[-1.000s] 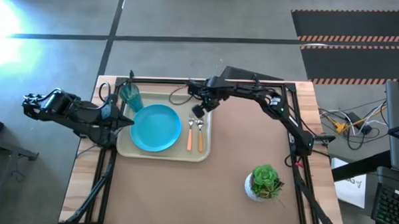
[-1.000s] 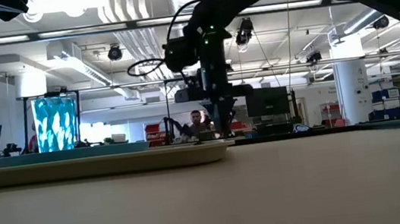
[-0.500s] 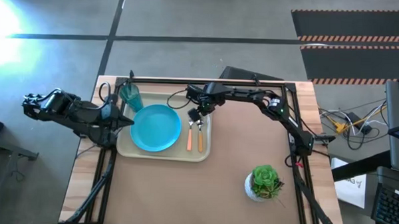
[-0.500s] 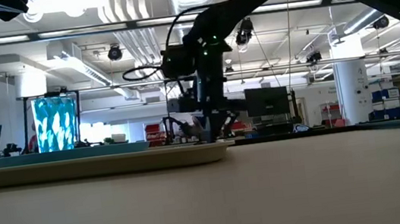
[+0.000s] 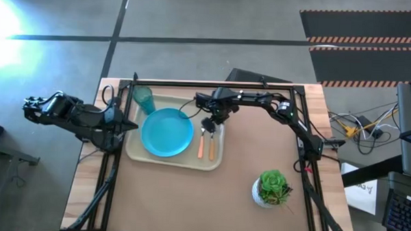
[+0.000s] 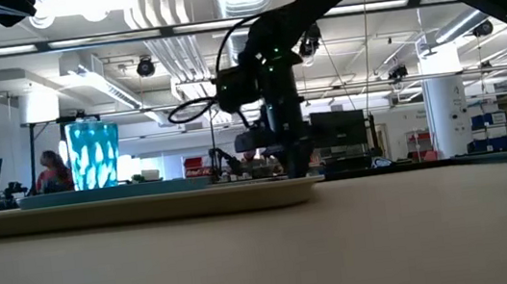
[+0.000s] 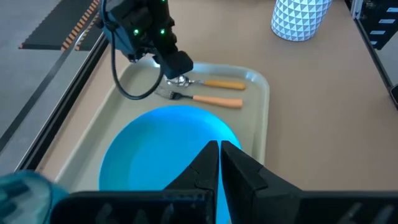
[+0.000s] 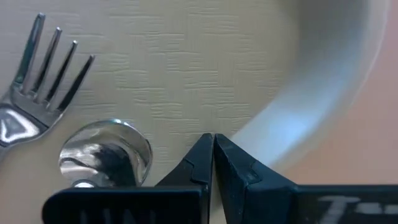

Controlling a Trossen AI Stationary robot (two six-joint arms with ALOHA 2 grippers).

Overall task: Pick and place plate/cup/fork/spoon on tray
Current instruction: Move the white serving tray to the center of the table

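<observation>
The cream tray (image 5: 173,164) lies on the table's left half. On it rest the sky-blue plate (image 5: 167,133), the teal cup (image 5: 144,98) upright in the far left corner, and the orange-handled fork (image 5: 202,144) and spoon (image 5: 213,146) side by side at the right. My right gripper (image 5: 211,125) is shut and points down into the tray's far right corner, beside the spoon's bowl (image 8: 106,152) and the fork's tines (image 8: 53,59). My left gripper (image 7: 219,149) is shut and hangs above the tray's left rim, touching nothing. My right gripper comes from above, pointing down. Its shut fingertips (image 8: 202,149) stand on the tray's floor (image 8: 186,81), close beside the inner wall of the right rim (image 8: 323,81). They hold nothing. The tray lies flat on the table.
A green plant in a white patterned pot (image 5: 273,188) stands near the table's front right. The brown tabletop (image 5: 259,141) right of the tray is bare. A black frame rail (image 5: 213,83) runs along the far edge. A person (image 6: 49,172) shows in the room behind.
My right gripper has sunk into the tray's far right corner and gone toward the table's right edge, staying shut. The tray has slid along the table toward the right with plate, cup, fork and spoon resting on it.
</observation>
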